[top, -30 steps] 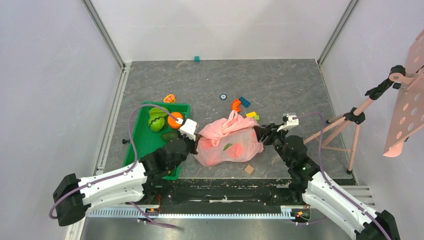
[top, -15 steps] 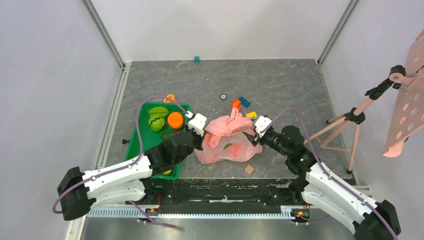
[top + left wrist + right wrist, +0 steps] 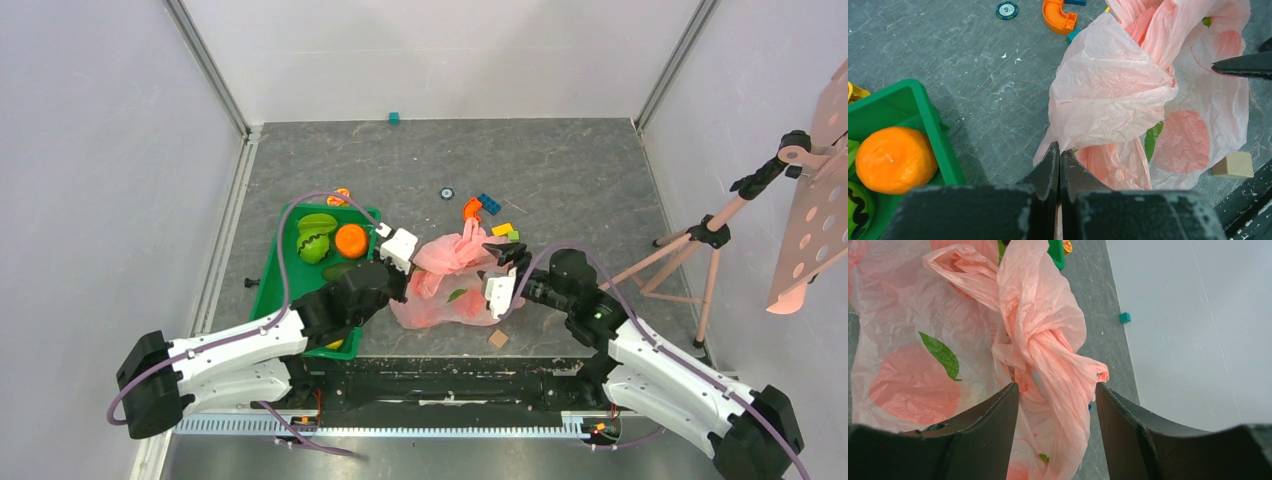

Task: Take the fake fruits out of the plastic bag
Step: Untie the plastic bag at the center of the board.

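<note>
The pink plastic bag [image 3: 455,280] lies crumpled on the table between my arms. My left gripper [image 3: 408,278] is shut on the bag's left edge [image 3: 1058,147]. My right gripper [image 3: 492,262] is open, with the bag's twisted handles [image 3: 1048,345] between its fingers [image 3: 998,415]. Fake fruits are in the green tray. Reddish round patches with a green leaf [image 3: 1182,141] show on the film, and I cannot tell whether they are fruit or print.
A green tray [image 3: 285,275] left of the bag holds an orange ball [image 3: 351,240] and green fruits [image 3: 314,240]. Small toy blocks [image 3: 489,203] lie behind the bag and a wooden cube [image 3: 498,339] in front of it. A tripod [image 3: 700,240] stands at the right.
My right gripper has swung left from the bag's right side and now straddles the bag's handles. My left gripper stayed shut on the bag's left edge. The bag is about as wide as before.
</note>
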Robot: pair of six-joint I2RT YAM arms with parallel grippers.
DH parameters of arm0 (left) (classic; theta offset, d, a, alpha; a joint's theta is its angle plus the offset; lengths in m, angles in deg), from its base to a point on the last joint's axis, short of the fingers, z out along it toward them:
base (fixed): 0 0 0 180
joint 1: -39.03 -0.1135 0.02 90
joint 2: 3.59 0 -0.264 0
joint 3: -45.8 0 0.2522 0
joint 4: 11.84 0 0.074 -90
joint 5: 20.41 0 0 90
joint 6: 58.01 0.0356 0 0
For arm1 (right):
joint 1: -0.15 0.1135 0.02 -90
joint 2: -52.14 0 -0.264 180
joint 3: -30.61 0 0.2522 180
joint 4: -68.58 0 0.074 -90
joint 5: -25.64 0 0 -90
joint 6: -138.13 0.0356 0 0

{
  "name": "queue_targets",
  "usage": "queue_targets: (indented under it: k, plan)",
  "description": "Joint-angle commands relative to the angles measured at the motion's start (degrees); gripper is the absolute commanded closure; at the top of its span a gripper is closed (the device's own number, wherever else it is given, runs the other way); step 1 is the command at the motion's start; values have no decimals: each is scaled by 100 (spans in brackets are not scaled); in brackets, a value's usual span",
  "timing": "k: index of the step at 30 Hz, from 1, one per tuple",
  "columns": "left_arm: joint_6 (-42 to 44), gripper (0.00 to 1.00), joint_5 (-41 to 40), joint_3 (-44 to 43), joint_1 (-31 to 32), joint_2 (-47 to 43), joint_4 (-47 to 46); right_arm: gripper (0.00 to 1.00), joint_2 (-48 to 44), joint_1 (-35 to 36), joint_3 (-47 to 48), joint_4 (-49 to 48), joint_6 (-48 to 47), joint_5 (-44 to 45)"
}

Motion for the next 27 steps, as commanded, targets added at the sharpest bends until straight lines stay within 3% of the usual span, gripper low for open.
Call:
queue_targets:
  k: [1, 10, 17, 20, 24, 27]
  plan:
    - [224, 98, 74, -230, -14, 44, -154, 40, 341, 171, 501, 258, -953, 101]
    - [262, 98, 69, -215, -23, 9, -132, 41, 940, 441, 749, 263, -1337, 720]
    - [237, 98, 48, -180, -22, -57, -110, 55, 1185, 461, 888, 270, -1192, 1280]
    - [219, 98, 33, -177, -24, -78, -88, 67, 1229, 461, 860, 155, -1037, 1598]
    - [172, 98, -18, -137, -24, -139, -75, 96, 1217, 465, 843, -24, -518, 1854]
    - [61, 98, -107, -85, -30, -226, -75, 100, 1090, 465, 686, -481, 245, 1909]
